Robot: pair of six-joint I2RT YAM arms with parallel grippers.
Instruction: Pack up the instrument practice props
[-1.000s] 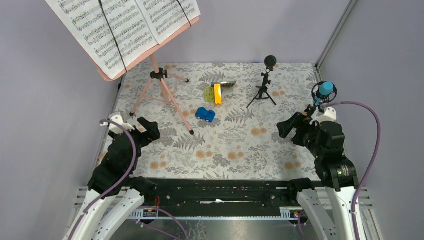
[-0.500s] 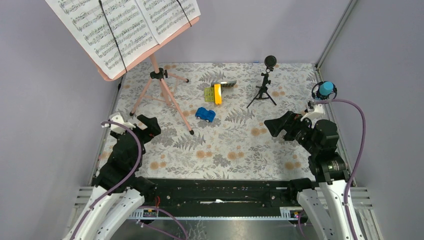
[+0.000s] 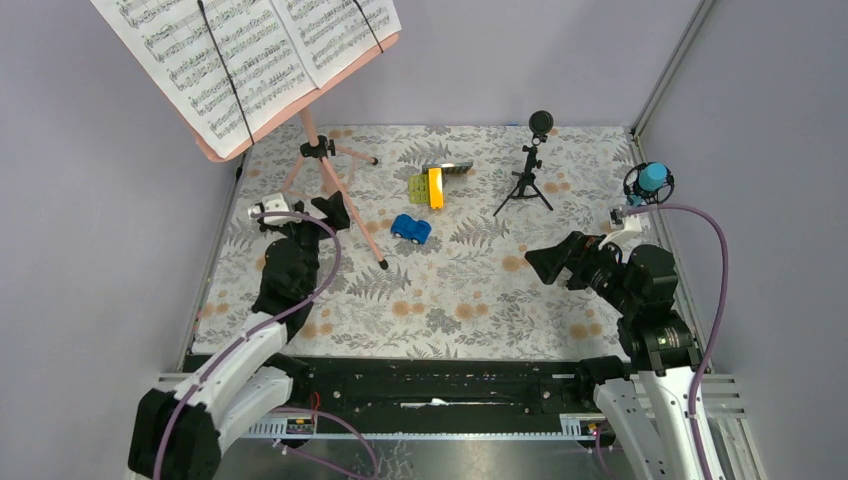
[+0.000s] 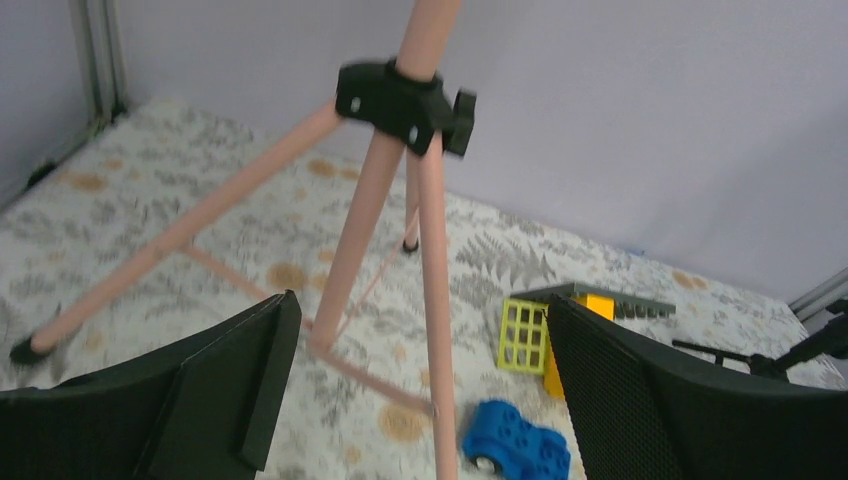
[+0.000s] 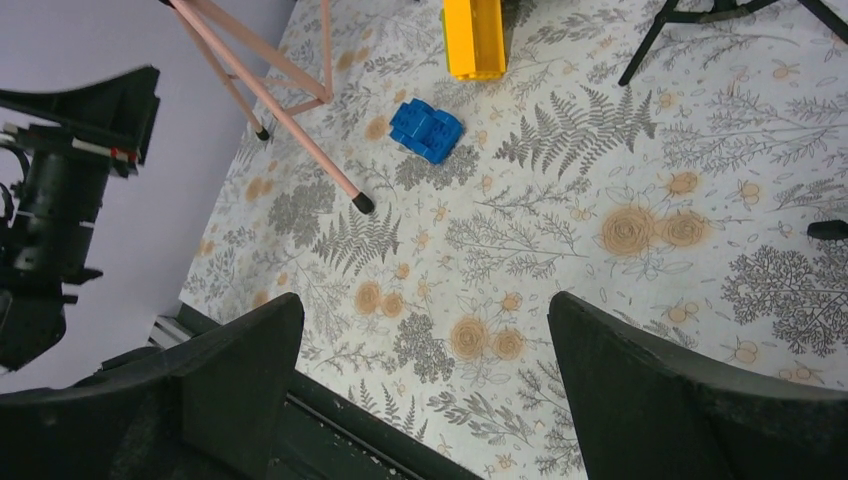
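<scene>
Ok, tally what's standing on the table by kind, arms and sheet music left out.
Music stands: 1, the pink music stand
Microphones: 2, the black mic and the blue mic
Toys: 2, the blue toy car and the yellow-green toy block
Total: 5

Pink tripod music stand [image 3: 322, 165] at ten o'clock holds white sheet-music pages [image 3: 240, 55]; black tripod mic [image 3: 538, 125] upright at one, blue mic [image 3: 652, 178] at two.

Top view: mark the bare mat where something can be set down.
Widest free patch: middle mat between the left gripper and right gripper, nearer than the toy car. Crowded: around the music stand legs, block and black mic.
</scene>
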